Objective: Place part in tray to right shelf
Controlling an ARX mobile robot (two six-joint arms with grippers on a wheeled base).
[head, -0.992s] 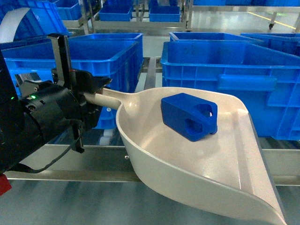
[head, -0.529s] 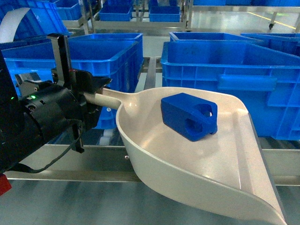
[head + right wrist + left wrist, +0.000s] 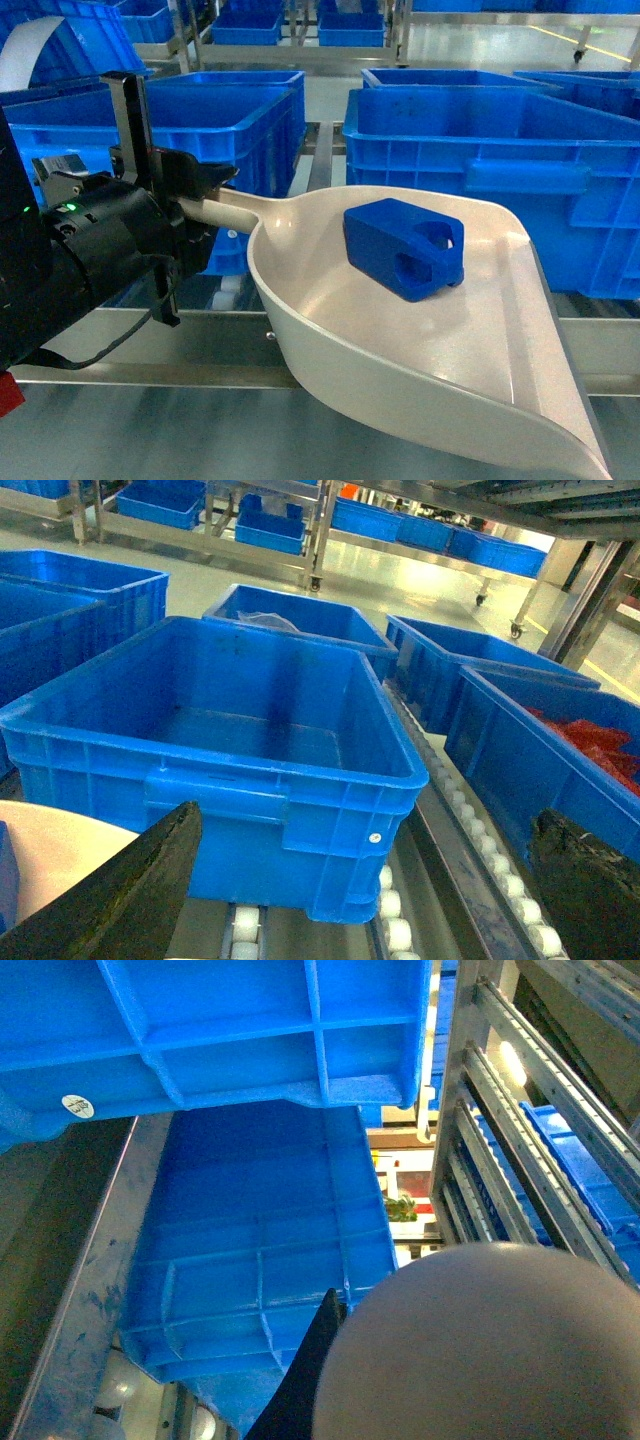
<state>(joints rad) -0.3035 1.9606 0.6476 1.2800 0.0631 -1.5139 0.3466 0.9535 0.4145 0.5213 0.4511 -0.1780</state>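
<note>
Part [image 3: 403, 248], bright blue and boxy, lay inside the tray [image 3: 500, 350], resting on the scoop's floor toward its back wall with the holed, notched end facing roughly four o'clock in the head view. The tray hung tilted over the steel front rail [image 3: 130, 375] of the right shelf, its wide lip low at five o'clock and its straight handle [image 3: 225, 208] running out toward nine o'clock. There the left gripper [image 3: 190, 205] was clamped around the handle's end, fingers pressed in on it. So the part sat well apart from that gripper, off at its three o'clock with the handle and the scoop's rear wall between them.

From the left wrist camera the tray showed only as a blurred pale dome at five o'clock, with the ribbed underside of a blue crate [image 3: 230, 1020] overhead and shelf rails [image 3: 530, 1110] at two o'clock.

The right gripper [image 3: 360, 890] was spread wide, its dark fingers [image 3: 130, 890] at the two lower corners of its own view and nothing between them. It faced an empty large blue crate [image 3: 210, 730] on white rollers [image 3: 400, 905]; a sliver of the tray's pale edge showed at eight o'clock.
</note>
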